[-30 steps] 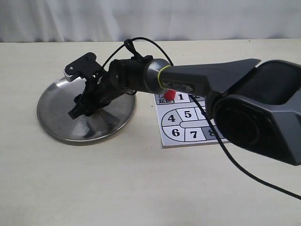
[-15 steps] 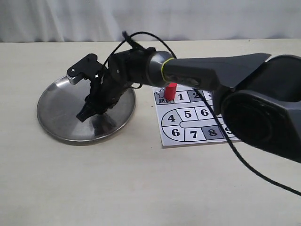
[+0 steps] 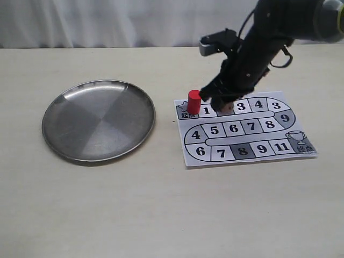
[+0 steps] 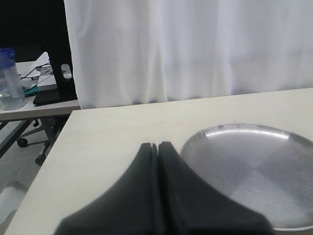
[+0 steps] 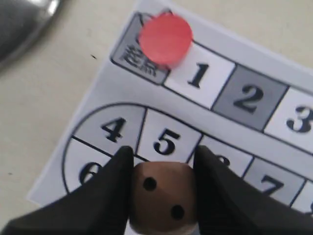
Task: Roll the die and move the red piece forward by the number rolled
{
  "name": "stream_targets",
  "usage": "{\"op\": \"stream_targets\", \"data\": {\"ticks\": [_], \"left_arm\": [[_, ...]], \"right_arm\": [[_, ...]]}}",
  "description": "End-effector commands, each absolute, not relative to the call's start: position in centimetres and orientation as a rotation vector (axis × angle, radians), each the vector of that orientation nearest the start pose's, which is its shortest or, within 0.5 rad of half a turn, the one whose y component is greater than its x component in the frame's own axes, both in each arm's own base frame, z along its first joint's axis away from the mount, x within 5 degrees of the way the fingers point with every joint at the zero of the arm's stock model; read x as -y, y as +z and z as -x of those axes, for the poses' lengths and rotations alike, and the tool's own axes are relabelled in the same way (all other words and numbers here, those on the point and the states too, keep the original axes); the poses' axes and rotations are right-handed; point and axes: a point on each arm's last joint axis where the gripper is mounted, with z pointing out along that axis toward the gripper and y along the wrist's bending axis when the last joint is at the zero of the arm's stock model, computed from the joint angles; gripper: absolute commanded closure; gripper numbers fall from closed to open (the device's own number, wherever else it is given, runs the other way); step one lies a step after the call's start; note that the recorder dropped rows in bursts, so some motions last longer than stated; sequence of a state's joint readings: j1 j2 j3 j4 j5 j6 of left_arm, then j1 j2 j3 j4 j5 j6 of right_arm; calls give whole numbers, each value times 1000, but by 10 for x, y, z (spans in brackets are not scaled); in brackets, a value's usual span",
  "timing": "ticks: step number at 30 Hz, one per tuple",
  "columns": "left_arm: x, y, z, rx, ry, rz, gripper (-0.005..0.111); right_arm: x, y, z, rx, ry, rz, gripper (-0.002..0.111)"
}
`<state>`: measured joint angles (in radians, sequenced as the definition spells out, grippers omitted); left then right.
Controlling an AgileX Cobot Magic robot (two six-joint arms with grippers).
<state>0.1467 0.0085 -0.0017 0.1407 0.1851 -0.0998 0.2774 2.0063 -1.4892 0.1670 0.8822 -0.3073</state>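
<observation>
Steel plate (image 3: 99, 121) at the left of the exterior view now lies bare. A second ago, and half a second ago, the right arm was reaching across into it; since then the arm has swung back to the right. The right gripper (image 3: 220, 106) now hangs over the top row of the board (image 3: 244, 141), just right of the red piece (image 3: 194, 101). The red piece stands upright on the start square at the board's upper left corner, the same square as before, so no move forward has been made.

I judge that the die has been lifted out of the plate and carried over to the board. The count along the squares is yet to come.

The exterior view shows only a speck of tan under the black fingers. The right wrist view settles it: the die (image 5: 164, 196) sits clamped between the two fingers at the bottom of that frame. A face with two pips is turned to the camera. Whether that face is the rolled number cannot be told.

The left wrist view adds the left gripper (image 4: 159, 146), fingertips pressed together on nothing, well above the table. The exterior view does not show it at all.
</observation>
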Motion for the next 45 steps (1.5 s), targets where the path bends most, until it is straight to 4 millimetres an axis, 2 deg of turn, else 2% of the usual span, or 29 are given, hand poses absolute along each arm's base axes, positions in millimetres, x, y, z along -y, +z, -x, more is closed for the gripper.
{"op": "stream_targets", "data": {"ticks": [1,4,7,9,12,20,28,37,41,45], "left_arm": [[-10,198,-55,-1657,160,97,107],[-10,198,-55,-1657,160,97,107],[-10,198,-55,-1657,160,97,107],[-10,198,-55,-1657,160,97,107],[-10,198,-55,-1657,160,97,107],[-10,198,-55,-1657,160,97,107],[-10,198,-55,-1657,160,97,107],[-10,198,-55,-1657,160,97,107],[-10,198,-55,-1657,160,97,107],[-10,198,-55,-1657,160,97,107]], "right_arm": [[-103,161,-389,-2817,194,628,104],[-101,152,-387,-2808,168,637,104],[-103,152,-386,-2808,170,628,104],[-103,152,-387,-2816,166,609,95],[-103,152,-388,-2806,165,605,71],[-103,153,-392,-2761,157,591,38],[-103,156,-391,-2765,159,593,36],[-101,210,-383,-2632,157,575,36],[-100,218,-375,-2665,164,605,36],[-93,217,-363,-2773,80,741,36]]}}
